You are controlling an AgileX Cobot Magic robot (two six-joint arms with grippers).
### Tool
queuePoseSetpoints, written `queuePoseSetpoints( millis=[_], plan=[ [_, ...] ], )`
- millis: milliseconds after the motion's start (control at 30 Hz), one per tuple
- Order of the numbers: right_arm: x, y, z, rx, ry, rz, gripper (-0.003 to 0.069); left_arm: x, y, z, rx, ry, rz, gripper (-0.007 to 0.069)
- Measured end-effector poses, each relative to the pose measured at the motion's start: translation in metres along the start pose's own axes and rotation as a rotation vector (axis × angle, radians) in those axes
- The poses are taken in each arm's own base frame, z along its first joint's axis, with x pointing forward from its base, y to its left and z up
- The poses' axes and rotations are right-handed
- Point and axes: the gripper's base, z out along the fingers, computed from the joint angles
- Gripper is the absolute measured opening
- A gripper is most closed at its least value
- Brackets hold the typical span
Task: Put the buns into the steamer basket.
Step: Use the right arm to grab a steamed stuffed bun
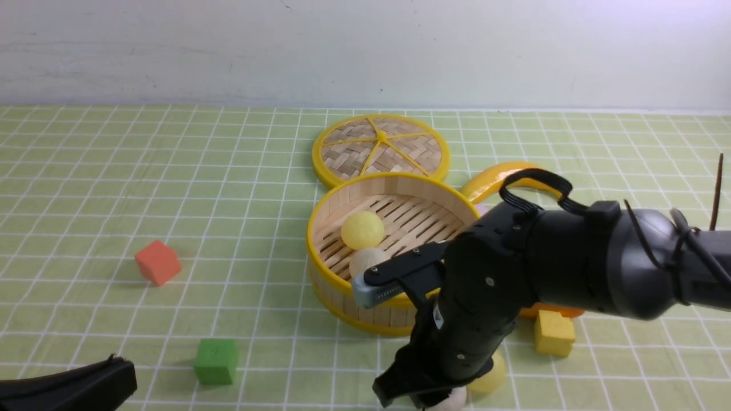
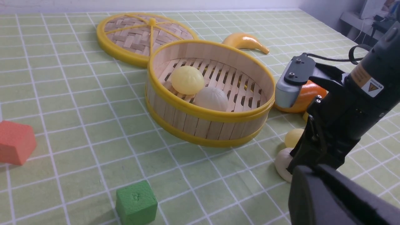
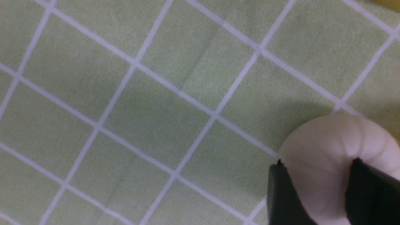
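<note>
The steamer basket (image 1: 313, 242) (image 2: 206, 116) stands mid-table with a pale yellow bun (image 1: 362, 230) (image 2: 187, 80) and an off-white bun (image 1: 365, 260) (image 2: 211, 98) inside. Near the front edge, to the basket's right, another off-white bun (image 1: 454, 401) (image 2: 282, 164) (image 3: 328, 143) lies on the cloth. My right gripper (image 1: 422, 402) (image 3: 317, 162) reaches down over it with a finger pressed against each side. A second pale yellow bun (image 1: 494, 374) (image 2: 293, 137) sits just behind it. My left gripper (image 1: 123, 371) (image 2: 300, 175) rests shut and empty at the front left.
A woven lid (image 1: 381, 149) lies behind the basket, and a yellow banana-shaped toy (image 1: 502, 174) to its right. An orange mango (image 2: 307, 93) and a yellow cube (image 1: 553, 333) sit right of the basket. A green cube (image 1: 216, 361) and a red-orange cube (image 1: 158, 262) lie on the left.
</note>
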Motion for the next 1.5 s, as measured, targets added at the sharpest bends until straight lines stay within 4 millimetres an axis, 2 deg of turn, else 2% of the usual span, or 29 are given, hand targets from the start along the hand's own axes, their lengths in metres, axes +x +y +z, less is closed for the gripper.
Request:
queuePoseSetpoints(
  millis=[167,300,400,633,933,1100,1267,1467,1500],
  plan=[
    [0.001,0.003,-0.010,-0.024,0.020,0.024,0.0265,0.000,0.000,0.000,0.000,0.000,0.000,-0.0013],
    [-0.001,0.004,-0.028,-0.029,-0.008,0.047,0.0262,0.000,0.000,0.000,0.000,0.000,0.000,-0.0013],
    [-0.002,0.001,-0.030,0.004,-0.022,0.068,0.0261,0.000,0.000,0.000,0.000,0.000,0.000,-0.0013],
    [-0.004,-0.004,-0.017,0.059,-0.004,0.093,0.0261,0.000,0.000,0.000,0.000,0.000,0.000,-0.0013],
    [-0.006,0.000,-0.020,0.032,-0.005,0.120,0.0262,0.000,0.000,0.000,0.000,0.000,0.000,-0.0005],
    [-0.006,0.000,-0.019,0.029,-0.010,0.123,0.0290,0.000,0.000,0.000,0.000,0.001,0.000,0.0000],
    [-0.007,0.000,-0.008,0.033,0.002,0.124,0.0315,0.000,0.000,0.000,0.000,0.001,0.000,0.0004],
    [-0.007,-0.001,-0.001,0.040,0.016,0.121,0.0311,0.000,0.000,0.000,0.000,0.001,0.000,0.0011],
    [-0.007,-0.001,-0.001,0.040,0.014,0.121,0.0293,0.000,0.000,0.000,0.000,0.001,0.000,0.0013]
  ],
)
